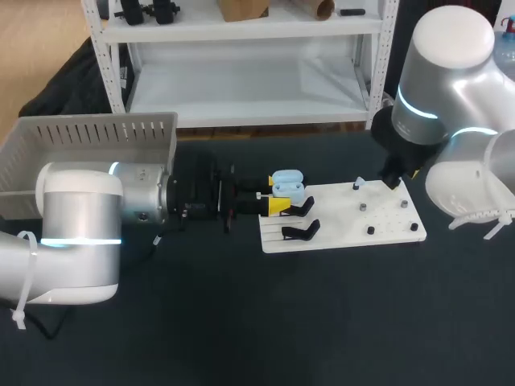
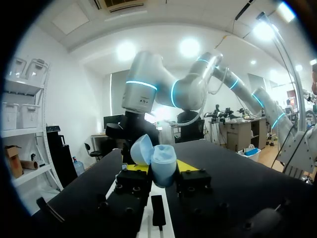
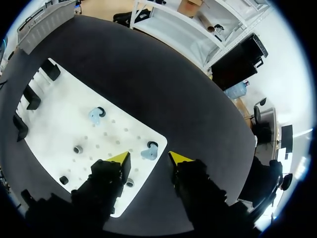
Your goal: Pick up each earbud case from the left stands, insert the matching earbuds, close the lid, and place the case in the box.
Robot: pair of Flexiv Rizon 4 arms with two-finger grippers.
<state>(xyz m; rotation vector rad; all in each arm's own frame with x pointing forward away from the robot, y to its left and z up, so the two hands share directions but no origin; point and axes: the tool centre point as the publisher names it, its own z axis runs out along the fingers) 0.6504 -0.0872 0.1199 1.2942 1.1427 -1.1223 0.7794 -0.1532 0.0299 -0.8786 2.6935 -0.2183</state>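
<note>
Now left gripper (image 1: pixel 276 194) grips the blue case (image 1: pixel 287 184), right gripper (image 3: pixel 148 158) spread

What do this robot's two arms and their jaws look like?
The left arm and the right arm are both chunky rounded tubes in silver and white, each with a glowing cyan ring. White cable ties hang off them. The jaws are black and blocky, ending in bright yellow tips.
</note>
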